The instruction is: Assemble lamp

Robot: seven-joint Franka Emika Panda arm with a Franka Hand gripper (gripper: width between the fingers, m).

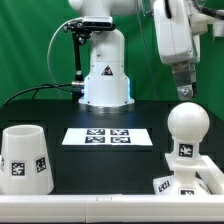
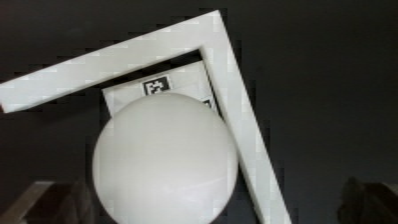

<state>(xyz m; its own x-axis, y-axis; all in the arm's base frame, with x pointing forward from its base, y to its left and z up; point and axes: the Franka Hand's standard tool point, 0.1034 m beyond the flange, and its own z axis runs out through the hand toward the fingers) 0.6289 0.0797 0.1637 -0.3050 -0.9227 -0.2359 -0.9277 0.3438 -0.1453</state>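
The white round-headed bulb (image 1: 187,128) stands upright in the socket of the flat square base (image 1: 190,186) at the exterior view's lower right. My gripper (image 1: 184,91) hangs just above the bulb's head, apart from it. In the wrist view the bulb head (image 2: 164,160) fills the lower middle. The dark fingertips (image 2: 43,204) show at either side of it, wide apart, so the gripper (image 2: 203,206) is open and empty. A tagged edge of the base (image 2: 160,87) peeks out beyond the bulb. The tapered cup-like shade (image 1: 24,158) stands at the exterior view's lower left.
The marker board (image 1: 107,136) lies flat in the middle of the black table. The arm's white pedestal (image 1: 105,75) stands behind it. A white angled rail (image 2: 125,62) runs around the corner where the base sits.
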